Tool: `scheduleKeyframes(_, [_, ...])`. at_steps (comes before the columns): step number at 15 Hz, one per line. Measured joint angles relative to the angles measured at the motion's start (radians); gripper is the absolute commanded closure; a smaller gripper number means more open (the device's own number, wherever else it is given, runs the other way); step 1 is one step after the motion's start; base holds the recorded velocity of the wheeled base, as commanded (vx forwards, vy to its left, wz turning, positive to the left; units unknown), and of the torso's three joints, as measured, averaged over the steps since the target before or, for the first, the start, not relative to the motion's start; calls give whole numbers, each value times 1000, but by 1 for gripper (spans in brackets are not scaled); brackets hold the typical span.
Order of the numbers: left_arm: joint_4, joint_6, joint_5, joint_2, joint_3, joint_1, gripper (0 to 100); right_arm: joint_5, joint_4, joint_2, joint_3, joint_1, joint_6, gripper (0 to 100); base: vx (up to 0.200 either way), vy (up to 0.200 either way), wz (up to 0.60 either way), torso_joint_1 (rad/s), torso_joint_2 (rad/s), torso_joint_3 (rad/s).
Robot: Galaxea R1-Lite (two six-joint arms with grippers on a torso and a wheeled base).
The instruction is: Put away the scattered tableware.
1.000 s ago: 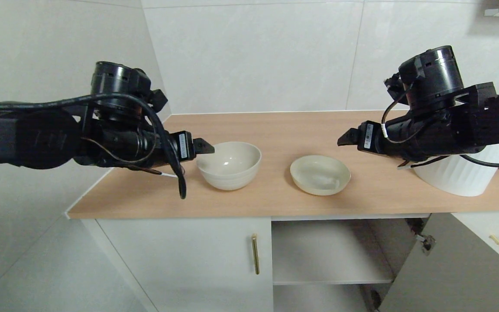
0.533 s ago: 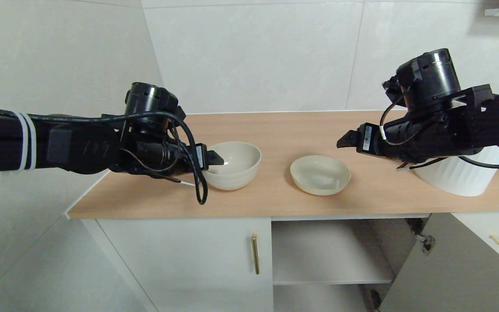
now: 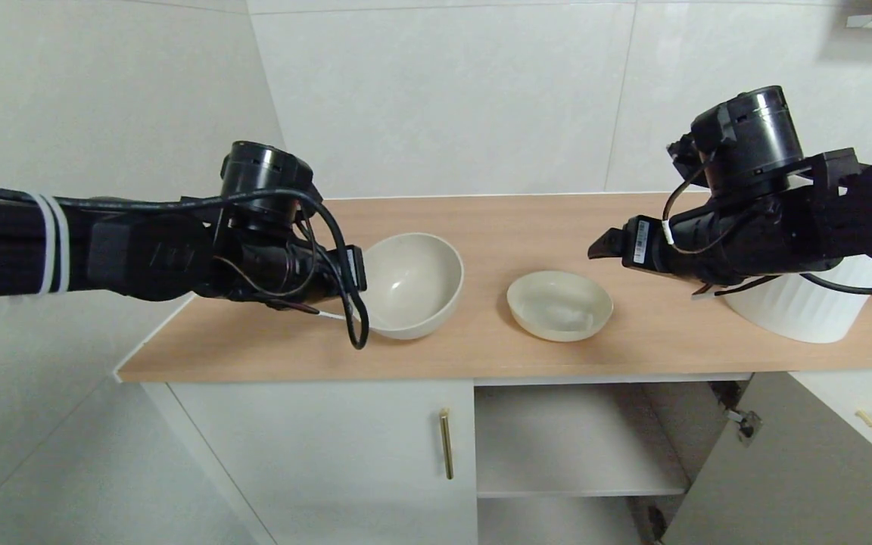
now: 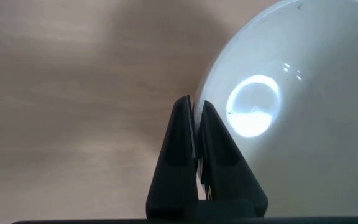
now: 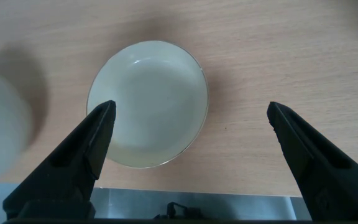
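Note:
A deep cream bowl (image 3: 412,283) is tilted on the wooden counter (image 3: 481,227), its near-left rim pinched in my left gripper (image 3: 364,269). In the left wrist view the two fingers (image 4: 194,115) are shut on the rim of the bowl (image 4: 303,118). A shallow cream dish (image 3: 559,304) sits flat to the right of it. My right gripper (image 3: 602,246) hovers open above and right of the dish; in the right wrist view the dish (image 5: 148,102) lies between the spread fingers (image 5: 73,155).
A white ribbed container (image 3: 803,299) stands on the counter at the right, behind my right arm. Below the counter a cabinet (image 3: 572,446) is open, with a bare shelf and its door (image 3: 784,469) swung to the right. A shut door with a gold handle (image 3: 445,443) is on the left.
My left gripper moved forward to the deep bowl, shut on its rim, and tipped the bowl up on its left side. The right arm has barely moved.

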Motion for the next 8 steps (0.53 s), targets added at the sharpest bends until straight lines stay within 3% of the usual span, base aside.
scheduleKeyframes(8, [-5,-11,-27,-227,74,-32,100,-58,1,140,-26,-2,-3,0,0,0,0,0,0,0])
